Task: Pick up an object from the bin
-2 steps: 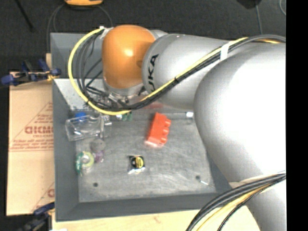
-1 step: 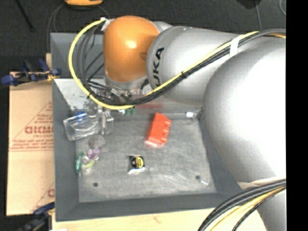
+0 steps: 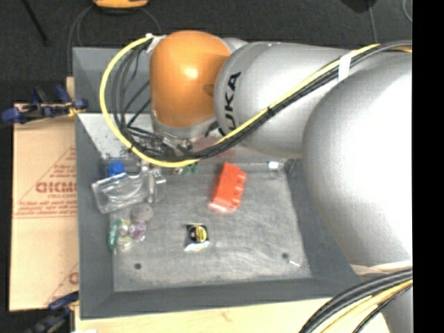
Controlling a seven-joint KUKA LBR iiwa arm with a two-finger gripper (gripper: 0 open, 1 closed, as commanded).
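My gripper (image 3: 155,182) hangs below the orange wrist cover at the bin's left side, its lower end right at the right edge of a crumpled clear plastic bottle (image 3: 119,193) with a blue cap. Whether it touches the bottle is hidden. Just below the bottle lies a small clear packet (image 3: 129,232) with green and purple bits inside. An orange ribbed block (image 3: 228,187) lies to the gripper's right, near the bin's middle. A small black and yellow tape measure (image 3: 196,236) rests on the floor toward the front.
The arm crosses the bin's back and right side and hides that part of the floor. A small white piece (image 3: 274,165) lies by the back wall near the arm.
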